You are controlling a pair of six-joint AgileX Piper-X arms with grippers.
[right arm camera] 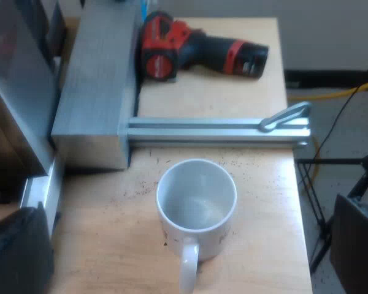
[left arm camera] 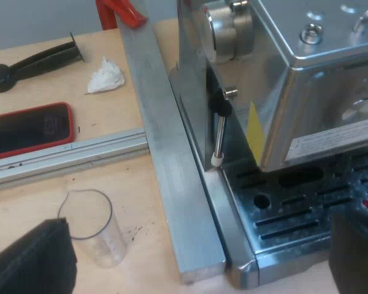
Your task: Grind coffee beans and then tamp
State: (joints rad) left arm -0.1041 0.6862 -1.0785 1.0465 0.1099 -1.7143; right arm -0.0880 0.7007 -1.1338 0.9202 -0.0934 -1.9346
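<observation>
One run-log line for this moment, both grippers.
left gripper open near measuring glass, at espresso machine front | right gripper open over empty upright mug | nothing held

- The left tool (left arm camera: 199, 242) has two black fingers (left arm camera: 30, 260) with a matte surface.
- One finger is a broad block with a slanted upper edge and a squared corner; the other is a flat-faced rectangular slab.
- The right tool (right arm camera: 187, 239) has two black fingers (right arm camera: 15, 254).
- One shows a rounded, faintly glossy upper edge; the other is a dark slab with a straight edge.
</observation>
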